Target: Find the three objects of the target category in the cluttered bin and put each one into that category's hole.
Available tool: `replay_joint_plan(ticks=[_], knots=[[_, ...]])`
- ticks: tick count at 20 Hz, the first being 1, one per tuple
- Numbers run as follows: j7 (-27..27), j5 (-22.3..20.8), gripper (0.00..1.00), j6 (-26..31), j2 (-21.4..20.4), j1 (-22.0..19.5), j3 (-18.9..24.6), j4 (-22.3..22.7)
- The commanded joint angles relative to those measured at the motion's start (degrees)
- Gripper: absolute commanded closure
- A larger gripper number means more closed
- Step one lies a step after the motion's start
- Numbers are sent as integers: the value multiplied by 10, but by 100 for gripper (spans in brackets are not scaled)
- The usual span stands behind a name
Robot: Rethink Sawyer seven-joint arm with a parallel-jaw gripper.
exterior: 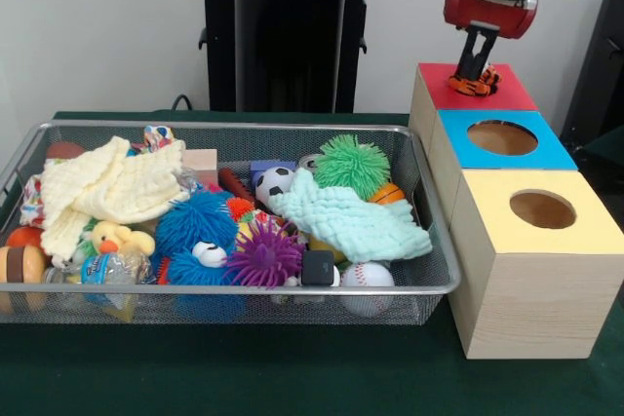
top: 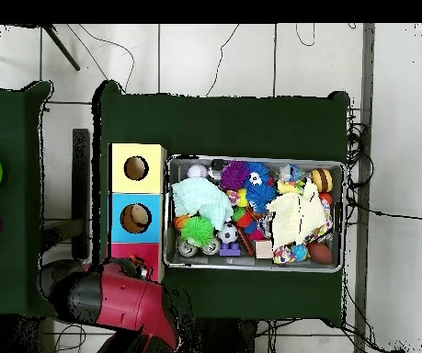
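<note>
From the front, the claw (exterior: 475,78) pinches an orange striped toy (exterior: 477,84) over the red box (exterior: 487,96), so release squarely above its hole; overhead, the arm (top: 122,299) hides part of that box.

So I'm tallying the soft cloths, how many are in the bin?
2: a cream cloth at the left, a mint cloth at the right. More may lie buried.

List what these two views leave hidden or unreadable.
- Red box's hole: front view, gripper and orange striped toy cover it; overhead view, the arm overhangs it.
- Gripper's open or shut state: unreadable in the overhead view only.
- Items under the cream cloth and mint cloth: covered.
</note>
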Motion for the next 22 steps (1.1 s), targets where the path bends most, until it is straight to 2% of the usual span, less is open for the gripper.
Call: replay_joint_plan(ticks=[1, 14, 22], knots=[[144, 29, 100, -60, 28, -20, 74, 53], [149, 29, 100, -52, 41, -4, 64, 51], [144, 26, 100, -85, 53, -15, 74, 65]])
